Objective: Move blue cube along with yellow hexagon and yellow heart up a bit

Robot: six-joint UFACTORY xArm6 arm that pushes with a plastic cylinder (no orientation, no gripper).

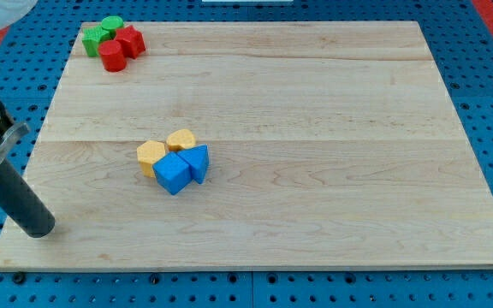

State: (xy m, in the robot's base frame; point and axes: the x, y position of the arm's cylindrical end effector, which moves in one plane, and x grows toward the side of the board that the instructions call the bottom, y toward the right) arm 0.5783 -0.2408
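Eight blocks on the desk, a pale wooden board over a blue pegboard base. Count: two blue, two yellow, two green, two red. Centre group, left of the view's middle: blue cube at the front, a blue triangular block touching its right side, yellow hexagon touching the cube on the view's upper left, yellow heart right behind, between hexagon and triangle. All four packed tight, no visible gaps. Far group, in the view's top left corner of the board: a green star-ish block, a green cylinder, a red cylinder and a red star-shaped block, all bunched together; shapes there are small, so star is probably right but not certain. The two groups sit well apart. No brand, label or readable text anywhere. No containers either, everything lies flat on the board. The arm has no gripper, so nothing is being held or clamped; it ends in a dark rod coming in from the view's left edge. My tip sits near the board's lower left corner, well apart from the centre group, below and to the view's left of the blue cube, touching no block.
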